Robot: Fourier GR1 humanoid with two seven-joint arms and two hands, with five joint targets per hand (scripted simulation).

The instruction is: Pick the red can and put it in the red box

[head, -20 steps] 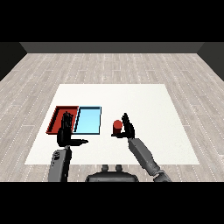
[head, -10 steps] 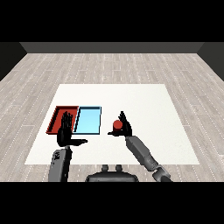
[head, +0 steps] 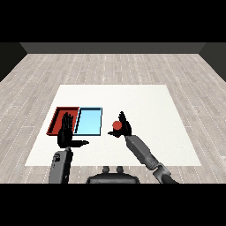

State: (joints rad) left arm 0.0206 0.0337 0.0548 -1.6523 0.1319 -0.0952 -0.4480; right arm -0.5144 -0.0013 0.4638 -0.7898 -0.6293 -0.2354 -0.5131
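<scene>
The red can [head: 117, 126] is against the palm of my right hand [head: 124, 129], whose fingers are still open, not curled round it, a little right of the light blue tray [head: 89, 121]. The red tray [head: 58, 119] lies at the left, side by side with the blue one. My left hand [head: 66, 132] stands upright with straight fingers and the thumb stuck out to the right, over the near edge of the red tray and holding nothing.
The white table [head: 145, 106] spreads wide to the right and behind the trays. Grey wooden floor [head: 113, 66] surrounds it.
My right hand has moved leftwards up to the red can and nudged it slightly, closer to the light blue tray. The left hand has stayed in place.
</scene>
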